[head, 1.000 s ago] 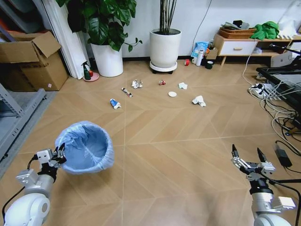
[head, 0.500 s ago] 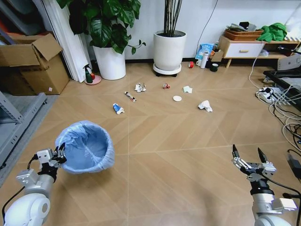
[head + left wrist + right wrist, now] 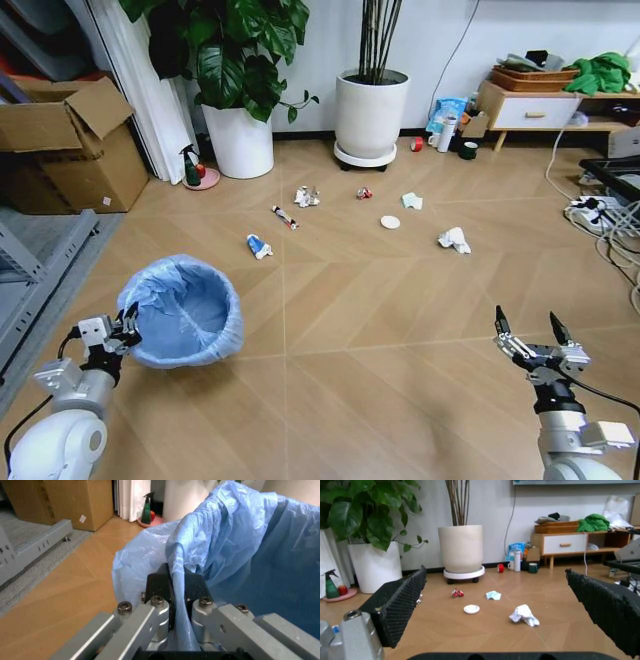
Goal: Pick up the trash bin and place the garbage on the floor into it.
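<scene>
The trash bin (image 3: 183,312), lined with a crinkly light-blue bag (image 3: 235,547), hangs at the lower left, and my left gripper (image 3: 126,325) is shut on its rim (image 3: 176,581). Garbage lies on the floor (image 3: 380,300) farther ahead: a blue-white packet (image 3: 258,245), a thin stick wrapper (image 3: 286,216), a silvery wad (image 3: 307,196), a red-silver piece (image 3: 365,192), a white lid (image 3: 390,222) and crumpled tissues (image 3: 454,239). The tissue (image 3: 523,615) and lid (image 3: 471,609) also show ahead of my right gripper (image 3: 528,328), which is open and holds nothing, low at the right.
Two white plant pots (image 3: 372,110) stand by the far wall, with a green spray bottle (image 3: 190,166) beside the left one. Cardboard boxes (image 3: 70,140) and a metal rack sit at the left. A low cabinet (image 3: 530,105) and cables (image 3: 610,215) lie at the right.
The whole view has shifted: the litter and pots now sit more to the right and nearer. Both grippers hold the same pose, the left still gripping the bin.
</scene>
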{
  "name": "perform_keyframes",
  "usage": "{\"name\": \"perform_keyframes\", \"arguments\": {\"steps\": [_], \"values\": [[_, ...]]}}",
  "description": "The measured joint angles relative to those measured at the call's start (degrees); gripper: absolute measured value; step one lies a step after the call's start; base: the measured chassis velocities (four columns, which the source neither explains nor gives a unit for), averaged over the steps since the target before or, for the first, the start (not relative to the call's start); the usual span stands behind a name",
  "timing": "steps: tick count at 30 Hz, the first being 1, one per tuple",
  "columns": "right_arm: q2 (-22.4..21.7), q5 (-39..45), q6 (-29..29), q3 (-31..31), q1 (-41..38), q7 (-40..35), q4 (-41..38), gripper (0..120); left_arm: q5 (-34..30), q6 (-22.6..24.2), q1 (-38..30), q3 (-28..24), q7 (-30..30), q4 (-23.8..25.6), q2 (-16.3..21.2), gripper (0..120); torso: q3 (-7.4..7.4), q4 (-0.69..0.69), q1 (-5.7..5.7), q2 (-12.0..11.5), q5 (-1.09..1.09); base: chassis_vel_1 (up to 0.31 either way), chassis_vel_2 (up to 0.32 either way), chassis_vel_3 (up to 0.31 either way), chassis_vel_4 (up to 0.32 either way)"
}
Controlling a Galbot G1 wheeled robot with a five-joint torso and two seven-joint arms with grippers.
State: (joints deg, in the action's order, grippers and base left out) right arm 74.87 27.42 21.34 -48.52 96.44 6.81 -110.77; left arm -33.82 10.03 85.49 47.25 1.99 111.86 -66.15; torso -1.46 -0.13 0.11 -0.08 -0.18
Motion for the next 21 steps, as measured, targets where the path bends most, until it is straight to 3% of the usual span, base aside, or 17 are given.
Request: {"name": "perform_keyframes", "arguments": {"steps": [21], "values": [[-0.21,-0.17,0.58,-0.7,0.01,0.55,-0.09,100,0.04,0.16,-0.1,-0.35,0.65,0.06,0.13,0,0.0,0.01,0.0,0.0,-0.02,-0.063,0.292,0.066,-0.29]]}}
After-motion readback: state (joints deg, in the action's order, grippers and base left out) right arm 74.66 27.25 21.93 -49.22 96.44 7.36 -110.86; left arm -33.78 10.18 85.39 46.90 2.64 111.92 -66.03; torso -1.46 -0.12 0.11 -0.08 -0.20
